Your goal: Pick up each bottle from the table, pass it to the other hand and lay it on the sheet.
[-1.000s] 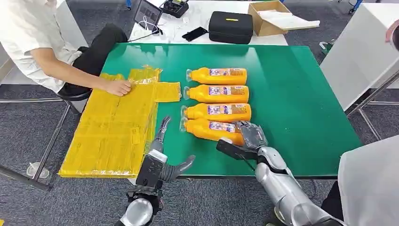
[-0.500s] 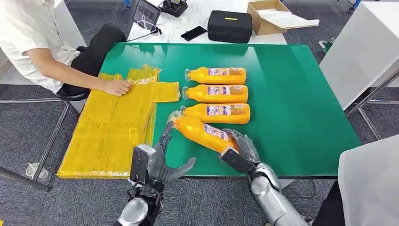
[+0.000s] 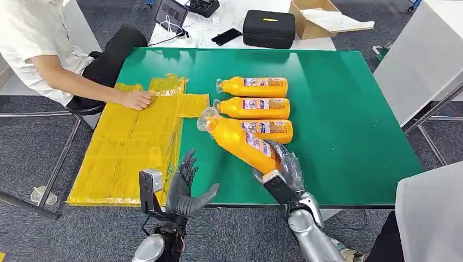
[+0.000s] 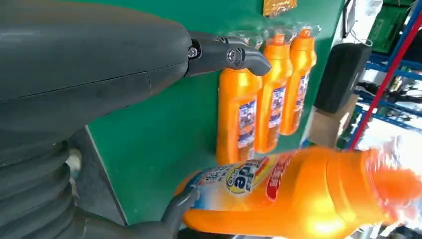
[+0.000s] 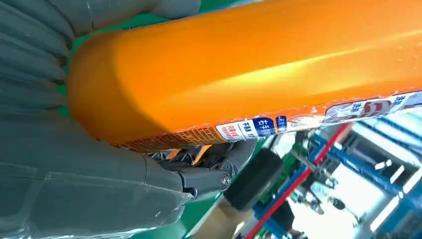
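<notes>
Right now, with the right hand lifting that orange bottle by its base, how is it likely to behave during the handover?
The orange bottle looks rigid and full, so probably heavy for its size. The right hand grips only its base end, so the neck may sag. Its glossy surface looks slippery; the open left hand should probably take it mid-body.

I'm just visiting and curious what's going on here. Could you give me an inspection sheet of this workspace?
Surface: green table.
Job's things: three orange bottles lying in a row; held bottle lifted, tilted; yellow sheet at the table's left.
Clutter: nothing seen on the green table.
Hands: right hand grips the held bottle's base; left hand spread, holding nothing.
Cables: white cable on the far table.
Surroundings: seated person touching the sheet; black case; cardboard box.
</notes>
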{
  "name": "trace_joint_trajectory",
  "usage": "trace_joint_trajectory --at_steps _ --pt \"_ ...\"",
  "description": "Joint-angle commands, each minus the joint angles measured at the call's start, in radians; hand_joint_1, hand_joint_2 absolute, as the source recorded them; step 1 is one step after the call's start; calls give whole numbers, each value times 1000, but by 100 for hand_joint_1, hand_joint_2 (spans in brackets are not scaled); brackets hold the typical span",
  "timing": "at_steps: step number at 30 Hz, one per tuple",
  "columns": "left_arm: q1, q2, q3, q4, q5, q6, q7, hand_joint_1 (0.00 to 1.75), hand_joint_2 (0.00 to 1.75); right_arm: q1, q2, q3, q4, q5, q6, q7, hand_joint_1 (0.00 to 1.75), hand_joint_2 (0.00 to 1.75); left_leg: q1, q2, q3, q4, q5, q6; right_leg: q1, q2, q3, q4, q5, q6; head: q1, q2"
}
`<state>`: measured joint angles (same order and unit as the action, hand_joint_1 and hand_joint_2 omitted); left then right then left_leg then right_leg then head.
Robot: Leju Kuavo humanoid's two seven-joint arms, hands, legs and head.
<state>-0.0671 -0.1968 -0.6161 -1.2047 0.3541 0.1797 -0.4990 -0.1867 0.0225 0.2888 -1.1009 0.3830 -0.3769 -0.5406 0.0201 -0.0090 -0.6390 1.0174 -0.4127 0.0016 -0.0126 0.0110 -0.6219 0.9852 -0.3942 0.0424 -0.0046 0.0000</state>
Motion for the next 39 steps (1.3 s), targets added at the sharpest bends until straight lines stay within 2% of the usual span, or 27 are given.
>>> trace_joint_trajectory --at_steps 1,6,8,12,26,32,39 --pt "5 34 16 -66 112 -11 -3 0 175 -18 25 -13 13 -34 -35 -10 175 175 -1 2 4 -1 -1 1 0 0 3 0 -1 -2 0 0" --pt "-22 33 13 -68 176 -81 14 0 175 -69 37 67 98 12 -9 -3 175 175 -1 4 5 0 -2 1 0 2 4 0 -1 -2 0 0" --pt "-39 29 11 -59 227 -139 44 0 175 -107 54 133 171 54 2 -6 175 175 0 3 1 0 -1 0 0 2 1 0 0 -1 0 0" --pt "-61 23 2 -45 228 -150 46 0 175 -132 77 186 223 85 -11 -18 175 175 0 4 3 -1 -1 0 1 2 2 0 0 -2 0 0" --pt "-104 0 27 32 298 -198 59 0 175 -159 100 274 212 82 20 -21 171 175 0 2 1 0 0 0 1 0 0 0 0 -1 0 0" --pt "-122 -8 41 47 308 -197 40 0 175 -147 103 309 169 56 41 -21 175 175 0 1 2 0 -1 1 0 0 1 0 -1 -2 0 0" --pt "-157 -30 77 44 266 -116 -15 0 175 -148 103 357 126 36 77 -2 173 175 0 1 2 0 0 1 0 -1 1 0 -1 -1 0 0"
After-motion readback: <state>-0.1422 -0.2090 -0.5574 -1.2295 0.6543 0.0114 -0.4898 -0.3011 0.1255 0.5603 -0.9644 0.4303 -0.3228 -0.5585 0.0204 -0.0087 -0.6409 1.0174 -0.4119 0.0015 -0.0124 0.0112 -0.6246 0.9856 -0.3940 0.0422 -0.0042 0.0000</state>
